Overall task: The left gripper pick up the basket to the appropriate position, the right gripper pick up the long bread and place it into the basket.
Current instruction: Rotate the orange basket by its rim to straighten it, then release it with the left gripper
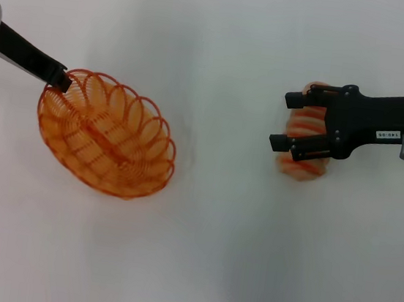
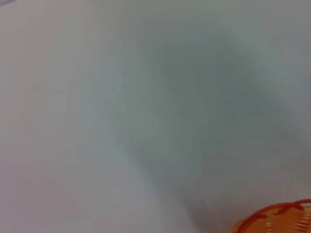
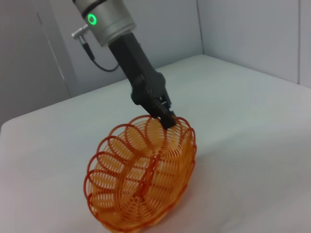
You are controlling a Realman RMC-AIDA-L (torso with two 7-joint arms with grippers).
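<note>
Head view: a plain white table (image 1: 204, 254) fills the scene. At the left, the left gripper (image 1: 62, 79) is clamped on the rim of the orange basket (image 1: 108, 136), which is tilted. At the right, the right gripper (image 1: 290, 121) hangs over the long bread (image 1: 307, 125), fingers spread apart along its length; contact cannot be judged.

Left wrist view: blurred white surface, with only a sliver of basket rim (image 2: 282, 218) at the edge.

Right wrist view: grey walls (image 3: 252, 34) stand behind the table; the left gripper (image 3: 165, 116) pinches the raised edge of the tipped basket (image 3: 141, 179), whose lower part is cut off.
</note>
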